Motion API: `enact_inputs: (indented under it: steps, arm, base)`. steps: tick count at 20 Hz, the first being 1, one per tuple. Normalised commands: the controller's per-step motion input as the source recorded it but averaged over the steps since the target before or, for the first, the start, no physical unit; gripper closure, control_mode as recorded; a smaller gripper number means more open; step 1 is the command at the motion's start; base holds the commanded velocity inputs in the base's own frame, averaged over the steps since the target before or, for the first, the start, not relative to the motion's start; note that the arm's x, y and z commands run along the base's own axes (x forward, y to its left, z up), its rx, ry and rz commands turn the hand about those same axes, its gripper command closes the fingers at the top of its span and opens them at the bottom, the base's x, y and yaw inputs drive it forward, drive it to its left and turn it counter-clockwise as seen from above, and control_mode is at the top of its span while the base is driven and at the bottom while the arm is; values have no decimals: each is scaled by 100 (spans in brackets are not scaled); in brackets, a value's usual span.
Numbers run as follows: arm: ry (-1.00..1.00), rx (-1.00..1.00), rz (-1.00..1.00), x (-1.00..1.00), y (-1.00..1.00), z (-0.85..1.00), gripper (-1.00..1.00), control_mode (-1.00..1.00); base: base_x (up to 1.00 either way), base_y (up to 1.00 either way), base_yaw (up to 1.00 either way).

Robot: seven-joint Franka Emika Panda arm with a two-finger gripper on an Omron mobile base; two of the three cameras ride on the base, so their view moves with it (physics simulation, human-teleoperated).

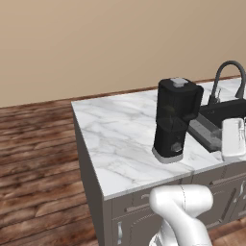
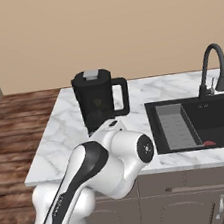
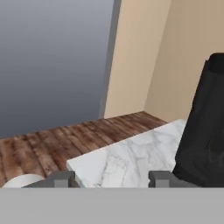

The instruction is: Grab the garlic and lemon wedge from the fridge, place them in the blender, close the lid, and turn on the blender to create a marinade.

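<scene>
Marble counter [image 1: 120, 129] carries the blender [image 1: 175, 117], lid [image 1: 179, 82] on; we see it right of our spread, empty gripper [image 3: 109, 179].

One blender [image 1: 176, 120] stands on the one marble counter [image 1: 122, 139], with one lid [image 1: 179, 82] on its top. To the right of the blender there is one black sink [image 2: 213, 120] with one curved black tap [image 2: 211, 67] behind it. One small red thing [image 2: 208, 143] lies in the sink. One white arm [image 2: 100, 173] rises in front of the blender.
</scene>
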Motion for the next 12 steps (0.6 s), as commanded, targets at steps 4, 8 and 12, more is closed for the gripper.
enact_inputs:
  steps: [4, 8, 12]
  arm:
    - [0, 0, 3, 0, 19, -19, 100, -100]
    - [0, 0, 0, 1, 19, -16, 100, -100]
    - [0, 0, 0, 7, 11, -12, 100, -100]
  base:
    - [0, 0, 0]
    - [0, 0, 0]
    - [0, 0, 0]
